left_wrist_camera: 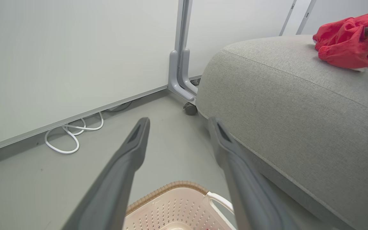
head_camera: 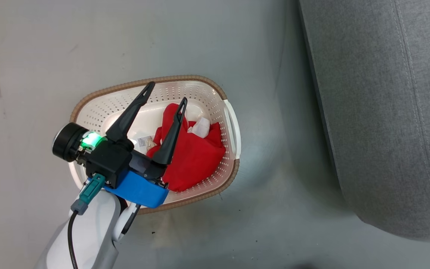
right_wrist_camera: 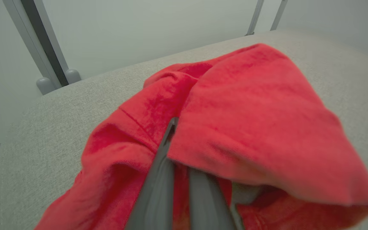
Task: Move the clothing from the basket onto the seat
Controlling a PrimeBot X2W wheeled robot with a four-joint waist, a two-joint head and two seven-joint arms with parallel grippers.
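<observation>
Reference point: the basket (head_camera: 99, 108), which stands on the grey floor (head_camera: 200, 37).

1. Left gripper (head_camera: 166, 92): positioned above the basket, with both fingers pointing across its open top. The jaws are spread wide and hold nothing. One finger lies over the bare part of the basket interior, the other over the clothing (head_camera: 196, 157).
2. Clothing: a bunched red heap with a patch of white fabric, lying inside the basket against the wall nearest the white side handle (head_camera: 233, 127). A barcode label (head_camera: 145, 142) shows on the basket bottom beside the heap.
3. Seat (head_camera: 379, 112): stands to the right of the basket, apart from it, with a strip of floor between. Its top surface lies higher than the basket rim.
4. Right gripper (right_wrist_camera: 177, 159): located over the seat top, well apart from the basket. Its fingers are pressed together and pinch a red garment (right_wrist_camera: 251, 111). The fabric drapes over the fingertips and hides one of them. The garment's lower folds rest on the seat top.
5. Beyond the basket, a white cable (left_wrist_camera: 72, 134) lies along the foot of a pale partition (left_wrist_camera: 75, 48).
</observation>
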